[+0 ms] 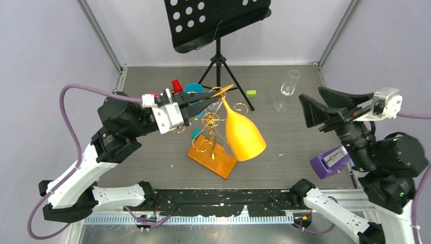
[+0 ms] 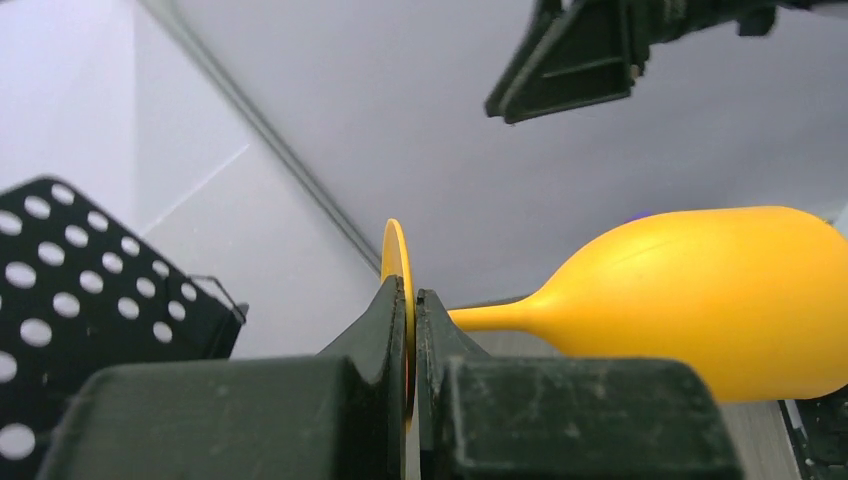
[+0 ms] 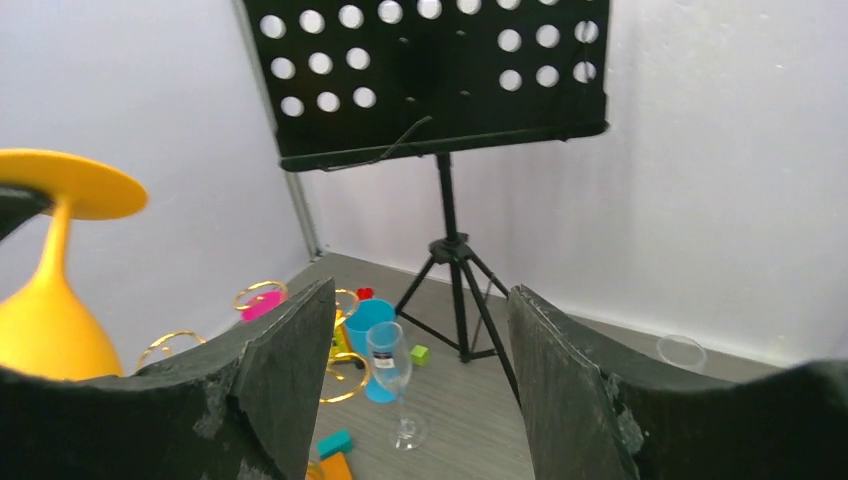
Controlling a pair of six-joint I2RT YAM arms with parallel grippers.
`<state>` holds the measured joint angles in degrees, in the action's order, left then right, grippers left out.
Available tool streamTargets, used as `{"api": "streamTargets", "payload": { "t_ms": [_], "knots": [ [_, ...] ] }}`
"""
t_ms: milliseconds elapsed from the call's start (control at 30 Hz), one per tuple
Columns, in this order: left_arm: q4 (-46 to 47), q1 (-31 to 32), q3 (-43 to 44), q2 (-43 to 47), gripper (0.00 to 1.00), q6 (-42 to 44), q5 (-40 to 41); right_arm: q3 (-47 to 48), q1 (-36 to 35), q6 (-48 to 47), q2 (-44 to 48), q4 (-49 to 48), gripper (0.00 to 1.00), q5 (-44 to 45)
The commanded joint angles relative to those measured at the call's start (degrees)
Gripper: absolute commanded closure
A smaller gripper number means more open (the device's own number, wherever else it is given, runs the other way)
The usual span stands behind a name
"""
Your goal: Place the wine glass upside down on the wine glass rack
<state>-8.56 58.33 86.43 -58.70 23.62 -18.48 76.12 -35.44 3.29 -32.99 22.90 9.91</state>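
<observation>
Grey table [image 1: 305,152], pale walls, music stand [image 1: 213,23] at far side.
Left gripper [image 1: 219,93] clamps the wine glass [image 1: 243,133] foot beside the wine glass rack [image 1: 211,124]; right gripper [image 1: 311,93] spread wide, empty.

The yellow wine glass [image 1: 244,133] tilts upside down, just beside the upright gold wire rack [image 1: 211,121].

The top camera is looking down from high up at the whole table [image 1: 300,147]. The left wrist camera is sitting very close to the yellow wine glass [image 2: 700,290]. The right wrist camera is looking low toward the back wall [image 3: 700,200]. All three are showing that glass and the black music stand [image 1: 239,18].
</observation>
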Motion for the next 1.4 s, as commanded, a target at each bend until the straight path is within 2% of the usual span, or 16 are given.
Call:
{"api": "streamTargets", "payload": {
  "t_ms": [0,100,433,633,1067,1167,1233,1300,1333,1367],
  "knots": [
    [-12.9,4.48,7.18,-4.33,1.0,12.03,-2.22,10.52,0.02,3.36,-7.34,14.51,0.29,-12.02],
    [-14.8,6.87,8.46,-6.33,1.0,16.91,1.39,13.16,0.02,4.99,-10.05,16.98,0.28,-18.06],
    [-12.23,8.25,9.27,-9.9,1.0,21.47,2.73,19.32,0.02,11.95,-15.48,16.85,0.27,-44.88],
    [-7.66,9.67,9.02,-11.62,1.0,23.67,5.08,18.21,-0.04,11.46,-17.75,19.66,0.33,-46.75],
    [-3.66,11.02,7.47,-11.66,1.0,23.76,5.38,10.09,0.06,11.76,-19.8,14.69,0.41,-44.29],
    [-3.44,11.4,6.93,-11.78,1.0,23.93,5.58,8.17,0.04,12.25,-20.05,12.69,0.45,-44.9],
    [-2.93,11.59,6.34,-11.64,1.0,24.02,5.94,7.41,0.02,12.48,-20.07,12.24,0.53,-44.93],
    [-2.26,11.55,5.61,-11.44,1.0,24.1,6.53,7.02,0.02,12.53,-19.77,11.98,0.65,-44.49],
    [-1.78,11.55,5.33,-11.24,1.0,24.23,7.01,6.98,0.02,12.49,-19.46,12.02,0.75,-44.3],
    [-1.28,11.57,5.02,-11.07,1.0,24.3,7.69,6.97,0.07,12.45,-19.34,12.01,0.82,-43.78]
  ]
}}
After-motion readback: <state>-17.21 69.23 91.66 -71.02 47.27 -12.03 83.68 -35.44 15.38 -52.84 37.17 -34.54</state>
